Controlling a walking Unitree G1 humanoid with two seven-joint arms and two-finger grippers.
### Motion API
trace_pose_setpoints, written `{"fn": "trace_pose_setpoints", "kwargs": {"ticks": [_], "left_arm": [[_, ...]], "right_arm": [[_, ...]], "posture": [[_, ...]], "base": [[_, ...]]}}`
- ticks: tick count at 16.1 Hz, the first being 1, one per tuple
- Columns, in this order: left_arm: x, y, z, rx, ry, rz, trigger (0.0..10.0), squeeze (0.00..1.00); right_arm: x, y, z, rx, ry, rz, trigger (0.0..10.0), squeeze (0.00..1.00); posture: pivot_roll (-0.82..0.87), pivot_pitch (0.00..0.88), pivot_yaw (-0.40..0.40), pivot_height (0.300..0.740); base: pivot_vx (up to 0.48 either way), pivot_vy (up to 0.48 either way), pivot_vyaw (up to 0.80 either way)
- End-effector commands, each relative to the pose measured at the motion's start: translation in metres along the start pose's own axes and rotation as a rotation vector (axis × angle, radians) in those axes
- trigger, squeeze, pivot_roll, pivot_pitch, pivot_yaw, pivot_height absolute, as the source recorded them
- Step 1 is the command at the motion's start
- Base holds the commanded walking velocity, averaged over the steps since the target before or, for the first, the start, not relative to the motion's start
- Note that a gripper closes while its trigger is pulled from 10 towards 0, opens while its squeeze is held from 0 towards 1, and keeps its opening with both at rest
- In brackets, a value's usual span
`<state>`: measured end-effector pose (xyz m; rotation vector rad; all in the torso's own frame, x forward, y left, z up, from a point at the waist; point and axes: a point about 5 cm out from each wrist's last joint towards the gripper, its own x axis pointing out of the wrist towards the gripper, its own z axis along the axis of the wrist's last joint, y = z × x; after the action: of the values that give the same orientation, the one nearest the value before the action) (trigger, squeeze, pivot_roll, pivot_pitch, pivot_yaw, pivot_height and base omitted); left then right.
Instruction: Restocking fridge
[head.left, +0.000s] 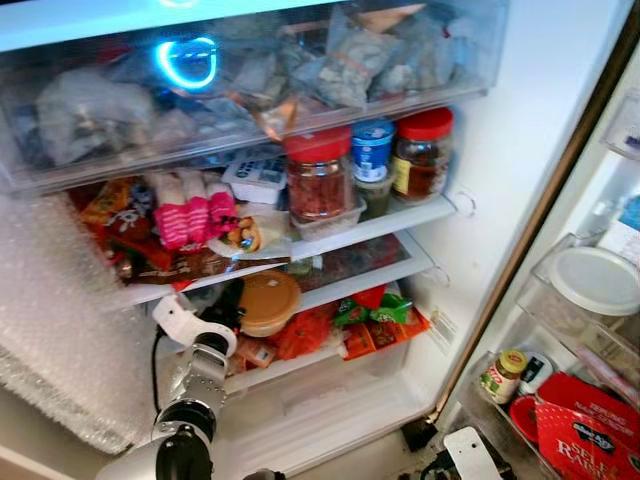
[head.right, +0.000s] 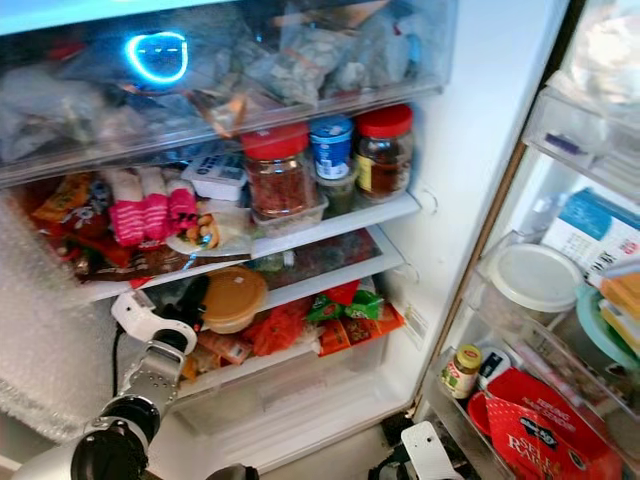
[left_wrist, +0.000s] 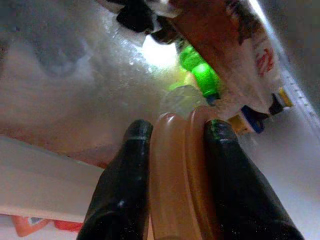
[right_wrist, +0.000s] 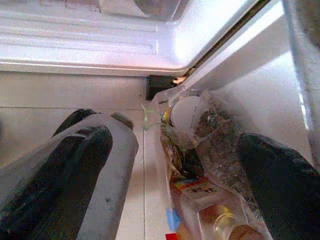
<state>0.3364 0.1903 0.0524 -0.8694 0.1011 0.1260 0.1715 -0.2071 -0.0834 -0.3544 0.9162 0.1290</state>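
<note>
The fridge stands open in front of me. My left gripper (left_wrist: 177, 129) reaches into the lower shelf space, shut on a round brown lidded tub (head.left: 268, 300). In the left wrist view both black fingers (left_wrist: 125, 190) press on the tub's edge (left_wrist: 175, 180). The tub hangs just under the glass shelf (head.left: 375, 262), next to red and green packets (head.left: 375, 312). My right gripper (right_wrist: 170, 137) hangs low by the bottom of the fridge door, open with nothing between its fingers; a bagged bottle (right_wrist: 210, 210) lies ahead of it.
Red-lidded jars (head.left: 320, 175) and a blue-lidded tub (head.left: 372, 148) crowd the shelf above. Bubble wrap (head.left: 60, 320) covers the left side. A clear drawer (head.left: 320, 405) sits below. The door bins at right hold a white lid (head.left: 598, 280), a small jar (head.left: 503, 375) and a red packet (head.left: 585, 430).
</note>
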Motion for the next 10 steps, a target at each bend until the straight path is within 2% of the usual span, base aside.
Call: {"fn": "trace_pose_setpoints", "kwargs": {"ticks": [1, 2, 5, 10], "left_arm": [[0.007, -0.008, 0.015, 0.011, -0.055, 0.0, 10.0, 0.0], [0.013, -0.015, 0.022, 0.007, -0.092, 0.029, 10.0, 0.0], [0.015, -0.02, 0.025, -0.012, -0.126, 0.046, 10.0, 0.0], [0.017, -0.015, 0.038, -0.076, -0.197, 0.125, 10.0, 0.0]], "right_arm": [[-0.007, 0.007, -0.029, -0.013, 0.1, 0.027, 10.0, 0.0], [-0.01, 0.007, -0.036, -0.028, 0.106, 0.029, 10.0, 0.0], [-0.016, 0.008, -0.049, -0.039, 0.122, 0.029, 10.0, 0.0], [-0.024, 0.011, -0.066, -0.074, 0.129, 0.036, 10.0, 0.0]], "posture": [[-0.21, 0.059, 0.039, 0.648], [-0.21, 0.078, 0.032, 0.648], [-0.23, 0.105, 0.018, 0.648], [-0.27, 0.14, -0.002, 0.648]], "base": [[0.0, 0.0, 0.0], [0.0, 0.0, 0.0], [0.0, 0.0, 0.0], [0.0, 0.0, 0.0]]}}
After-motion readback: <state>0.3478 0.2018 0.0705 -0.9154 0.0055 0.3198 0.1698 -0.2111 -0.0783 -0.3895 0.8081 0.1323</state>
